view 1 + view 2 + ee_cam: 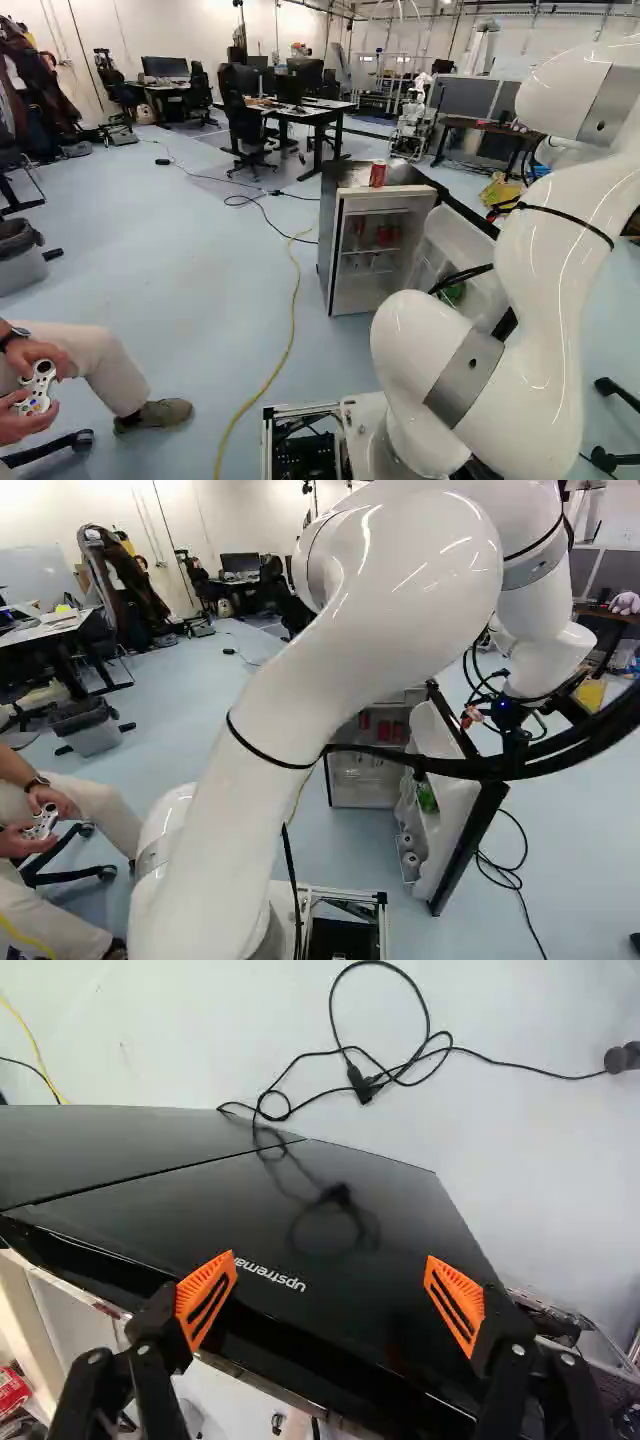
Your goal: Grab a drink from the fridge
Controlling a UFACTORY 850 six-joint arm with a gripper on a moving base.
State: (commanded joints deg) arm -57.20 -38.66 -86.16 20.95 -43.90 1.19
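While hanging over the glossy outer face of the open door point(330, 1210), pictured in the wrist view with orange pads point(206, 1300) spread wide and nothing gripped: the black gripper point(332, 1257) of a white arm point(560, 220), on the wrong side for a drink. Seen right of the middle in the left base view, a small dark fridge point(329, 225), with red cans point(388, 235) on an inside shelf, a lone red can point(378, 174) upright on top, and something green point(427, 798) in the door's inner rack. Judging by the scene, door open enough, drink yet to be taken. Called for next: a gentle lift clear of the door's upper edge, contact there impossible to tell, then a wide path over or around to the fridge's open front. Best done with wrist brought level, fingers kept apart, and a straight, slow run at one shelf can, one pad to each side around mid-height, closing only once well between. Worth guarding against: a finger dragging the door shut, black cables point(450, 768) along the arm snagging on its corner, neighbouring cans toppled, thin metal dented by too hard a squeeze.
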